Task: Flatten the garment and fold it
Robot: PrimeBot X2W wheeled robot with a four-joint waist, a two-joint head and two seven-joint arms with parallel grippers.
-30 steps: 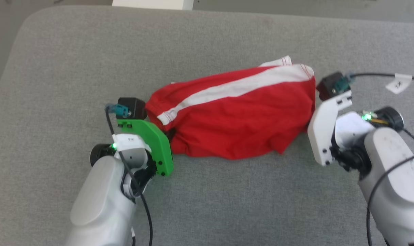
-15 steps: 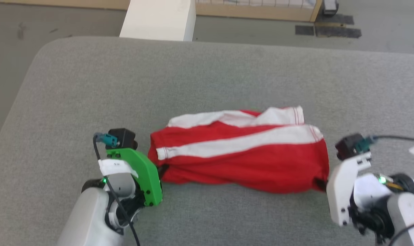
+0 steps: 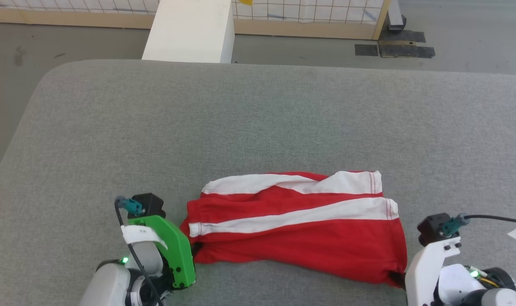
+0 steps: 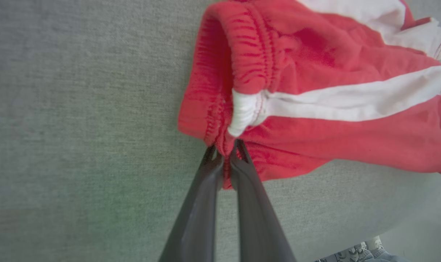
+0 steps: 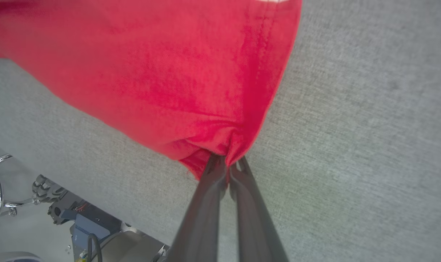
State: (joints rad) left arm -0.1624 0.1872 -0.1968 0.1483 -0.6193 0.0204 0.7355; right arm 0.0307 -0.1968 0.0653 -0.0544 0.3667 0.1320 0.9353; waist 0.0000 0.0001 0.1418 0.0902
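The garment (image 3: 296, 225), red shorts with two broad white stripes, lies stretched sideways across the near part of the grey cushioned surface (image 3: 258, 119). My left gripper (image 4: 225, 151) is shut on the gathered waistband at the garment's left end (image 4: 238, 65); in the head view that gripper (image 3: 197, 247) sits behind its green mount. My right gripper (image 5: 227, 162) is shut on the bunched red corner of the hem (image 5: 191, 91), seen in the head view at the garment's lower right (image 3: 396, 277). The cloth is pulled fairly taut between the two, with folds along the near edge.
Beyond the cushion's far edge stand a white block (image 3: 189, 29) and a wood-framed gridded panel (image 3: 309, 17) on a grey floor. Dark tape patches (image 3: 394, 44) mark that floor. The robot's base (image 5: 78, 222) shows below the cushion's near edge.
The head camera has tilted up, revealing more floor. Both grippers have drawn the shorts toward the near edge and apart, laying them lower and flatter with both white stripes showing.
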